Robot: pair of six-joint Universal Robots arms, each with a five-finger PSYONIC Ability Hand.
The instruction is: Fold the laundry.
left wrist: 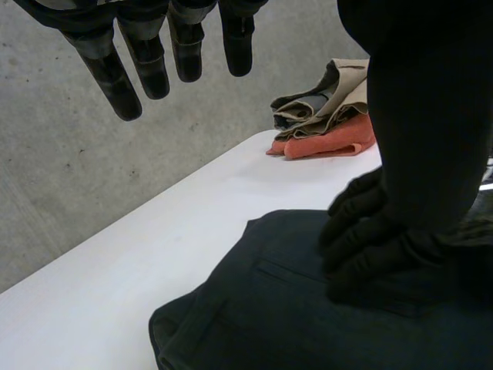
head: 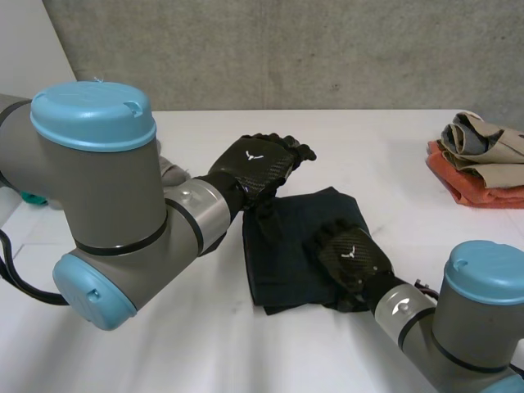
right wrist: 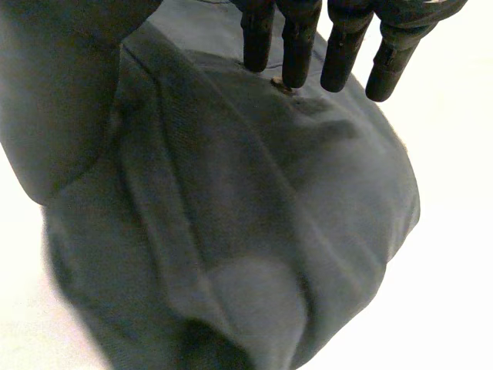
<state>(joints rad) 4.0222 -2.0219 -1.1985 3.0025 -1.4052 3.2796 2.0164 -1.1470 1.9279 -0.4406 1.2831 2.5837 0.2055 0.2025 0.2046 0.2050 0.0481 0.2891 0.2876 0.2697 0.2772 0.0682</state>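
A dark navy garment (head: 291, 237) lies folded into a rough square in the middle of the white table (head: 164, 344). My right hand (head: 348, 254) rests flat on its near right part with straight fingers (right wrist: 296, 46) pressing the cloth (right wrist: 254, 208). My left hand (head: 255, 164) hovers above the garment's far left corner, fingers (left wrist: 123, 77) straight and spread, holding nothing. In the left wrist view the garment (left wrist: 269, 324) lies below that hand, with my right hand (left wrist: 370, 239) pressing on it.
A stack of folded clothes, beige on orange (head: 483, 160), sits at the far right of the table, also seen as the folded stack (left wrist: 327, 123) near the concrete wall. A teal object (head: 33, 199) lies at the far left behind my left arm.
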